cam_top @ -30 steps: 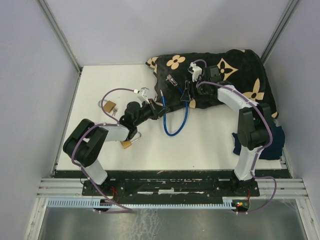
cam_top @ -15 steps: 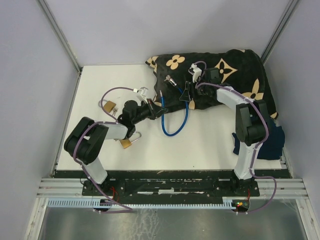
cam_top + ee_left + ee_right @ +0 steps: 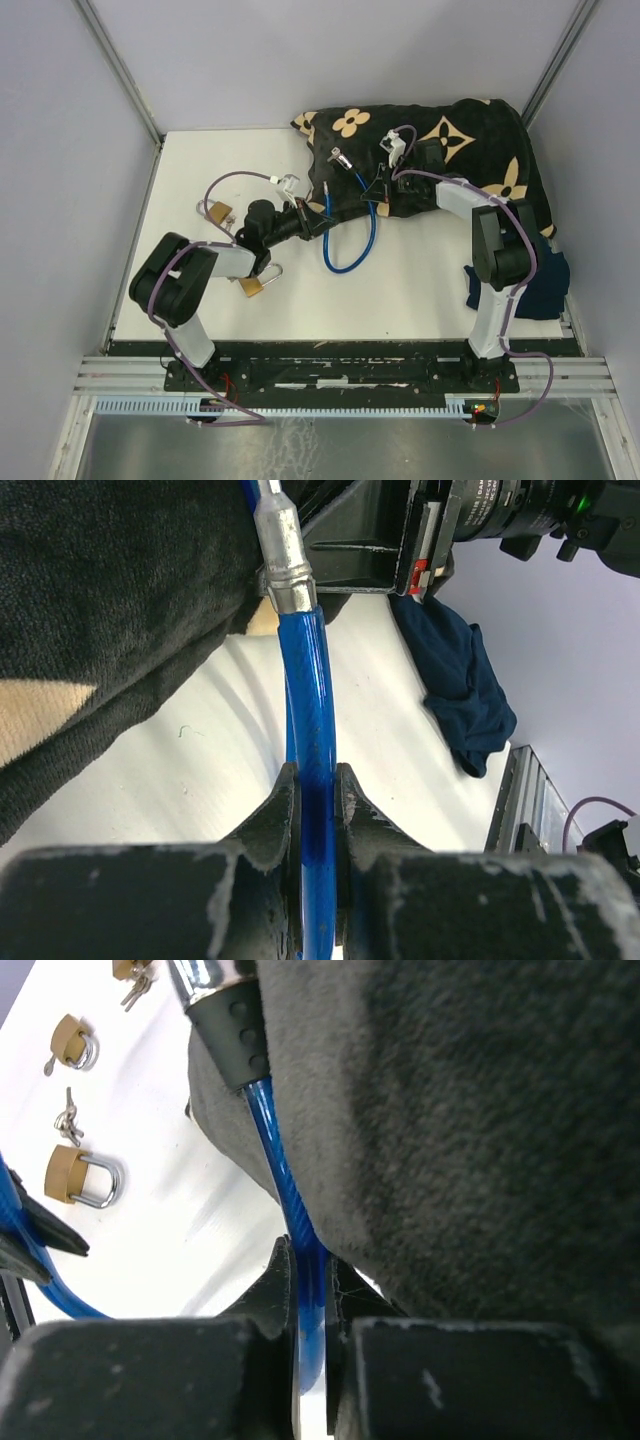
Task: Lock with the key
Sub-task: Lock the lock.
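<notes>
A blue cable lock [image 3: 350, 250] hangs looped over the white table. Its chrome and black lock head [image 3: 342, 158] is held up over the patterned black cloth [image 3: 470, 140]. My left gripper [image 3: 318, 222] is shut on one stretch of the blue cable [image 3: 305, 700], just below its metal end ferrule [image 3: 282, 550]. My right gripper [image 3: 375, 193] is shut on the other stretch of the cable [image 3: 275, 1160], below the black and chrome lock head [image 3: 225, 1010], at the cloth's edge [image 3: 480, 1130]. I cannot make out a key in the lock head.
Brass padlocks lie on the table at the left [image 3: 217, 212] and near the left arm [image 3: 253, 287]; they also show in the right wrist view [image 3: 75, 1178], with small keys [image 3: 68, 1120] beside them. A dark blue cloth [image 3: 540, 285] lies at the right edge.
My left gripper has shifted slightly right with the cable. The right gripper and the lock head have moved a little; the blue loop has narrowed slightly.
</notes>
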Tool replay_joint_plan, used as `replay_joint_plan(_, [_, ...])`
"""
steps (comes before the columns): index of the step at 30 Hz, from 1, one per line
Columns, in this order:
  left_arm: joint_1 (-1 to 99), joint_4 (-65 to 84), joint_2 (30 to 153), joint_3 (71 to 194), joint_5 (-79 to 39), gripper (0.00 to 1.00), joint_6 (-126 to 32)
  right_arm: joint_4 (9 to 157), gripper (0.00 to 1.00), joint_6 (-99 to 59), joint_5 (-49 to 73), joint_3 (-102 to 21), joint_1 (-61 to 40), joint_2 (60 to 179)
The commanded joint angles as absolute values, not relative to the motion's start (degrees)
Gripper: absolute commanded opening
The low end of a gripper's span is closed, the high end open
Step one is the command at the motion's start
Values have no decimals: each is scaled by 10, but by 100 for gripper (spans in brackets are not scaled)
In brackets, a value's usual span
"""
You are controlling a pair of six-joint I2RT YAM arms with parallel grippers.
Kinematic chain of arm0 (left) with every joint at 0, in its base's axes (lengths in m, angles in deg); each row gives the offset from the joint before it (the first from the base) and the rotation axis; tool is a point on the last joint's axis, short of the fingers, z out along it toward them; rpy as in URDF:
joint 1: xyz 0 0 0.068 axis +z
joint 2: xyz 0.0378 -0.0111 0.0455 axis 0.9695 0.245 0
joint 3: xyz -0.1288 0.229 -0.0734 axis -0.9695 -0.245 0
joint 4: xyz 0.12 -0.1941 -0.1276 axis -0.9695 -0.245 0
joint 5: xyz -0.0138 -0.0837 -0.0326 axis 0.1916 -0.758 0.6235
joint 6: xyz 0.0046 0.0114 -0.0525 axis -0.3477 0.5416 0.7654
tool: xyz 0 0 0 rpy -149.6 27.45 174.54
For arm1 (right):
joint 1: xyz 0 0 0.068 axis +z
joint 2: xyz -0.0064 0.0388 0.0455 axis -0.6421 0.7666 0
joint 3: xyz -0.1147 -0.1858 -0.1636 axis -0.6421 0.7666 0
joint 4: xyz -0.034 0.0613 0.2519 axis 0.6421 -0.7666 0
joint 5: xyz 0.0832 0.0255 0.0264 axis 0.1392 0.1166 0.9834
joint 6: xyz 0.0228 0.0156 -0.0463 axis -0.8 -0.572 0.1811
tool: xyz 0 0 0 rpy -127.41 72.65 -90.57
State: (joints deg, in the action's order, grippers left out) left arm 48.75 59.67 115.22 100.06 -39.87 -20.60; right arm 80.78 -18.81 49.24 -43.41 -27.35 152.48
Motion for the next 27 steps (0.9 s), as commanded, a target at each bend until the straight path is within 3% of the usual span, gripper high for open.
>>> replay_joint_plan(1, [490,586,1127,1000,-415,3,-258,827,2,-192,545,-414,-281,1461])
replay_joint_plan(11, [487,613,921,906,-480,3,-211,710,2,-74,555,-409,-281,1279])
replay_joint_plan(18, [459,475,748,900,-521,3,-276,501,2,104,519,-463,-246,1175])
replay_joint_plan(23, [454,362,731,950,-580,3,-280,445,2,152,511,-487,-236,1143])
replay_joint_plan(27, [450,355,737,972,-623,3,-235,427,2,208,506,-479,-224,1133])
